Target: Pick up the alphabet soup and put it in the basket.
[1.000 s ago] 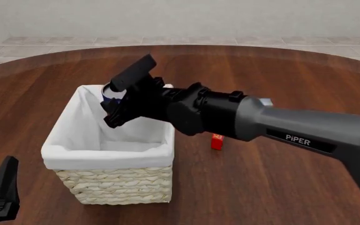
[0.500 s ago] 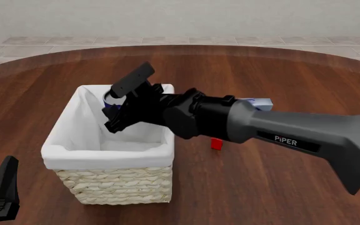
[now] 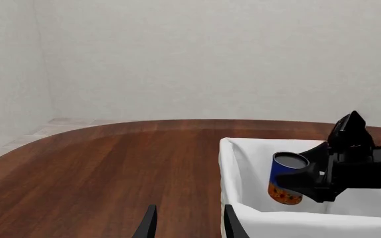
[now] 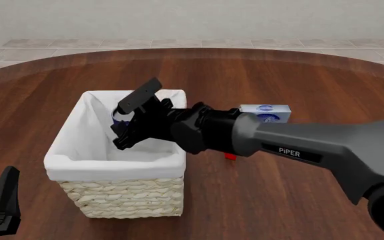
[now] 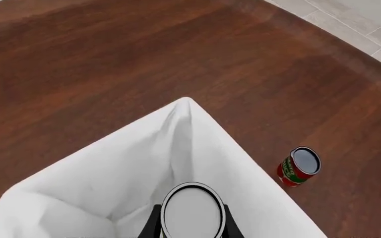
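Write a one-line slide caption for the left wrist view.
Right gripper holds the alphabet soup inside the basket.

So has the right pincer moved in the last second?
Yes. The right pincer, shut on the blue-labelled cylindrical can, has sunk lower into the cream wicker basket, judged against its white-lined rim.

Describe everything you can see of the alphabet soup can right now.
The alphabet soup is a small cylindrical can with a silvery top ringed by a dark rim, a blue label and a yellow-orange band near its bottom. The right gripper holds it, jaws closed on opposite sides of the can. It hangs roughly upright, a little tilted, inside the basket opening, its lower part below the white cloth rim. Whether its base touches the lining cannot be told. In the front view the gripper hides most of it.
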Robot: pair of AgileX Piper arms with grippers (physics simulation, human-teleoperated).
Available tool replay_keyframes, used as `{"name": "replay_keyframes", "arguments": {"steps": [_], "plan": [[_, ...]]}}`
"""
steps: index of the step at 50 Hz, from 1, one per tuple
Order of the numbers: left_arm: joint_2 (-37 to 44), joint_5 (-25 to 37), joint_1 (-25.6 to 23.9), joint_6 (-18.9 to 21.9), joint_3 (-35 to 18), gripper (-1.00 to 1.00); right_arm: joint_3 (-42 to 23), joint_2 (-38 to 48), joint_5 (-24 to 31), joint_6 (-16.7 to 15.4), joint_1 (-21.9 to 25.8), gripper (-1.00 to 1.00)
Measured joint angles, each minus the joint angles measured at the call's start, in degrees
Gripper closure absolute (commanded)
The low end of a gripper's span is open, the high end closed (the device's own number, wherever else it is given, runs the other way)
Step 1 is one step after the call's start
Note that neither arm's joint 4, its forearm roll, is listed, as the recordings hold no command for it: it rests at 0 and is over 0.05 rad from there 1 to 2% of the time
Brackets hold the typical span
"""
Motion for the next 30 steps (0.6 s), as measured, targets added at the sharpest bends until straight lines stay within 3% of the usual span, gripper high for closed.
{"name": "replay_keyframes", "arguments": {"steps": [30], "plan": [[0.0,0.0,0.0,0.0,0.0,-1.0,-0.4,2.7,0.3,-0.9,-0.1,1.0]]}}
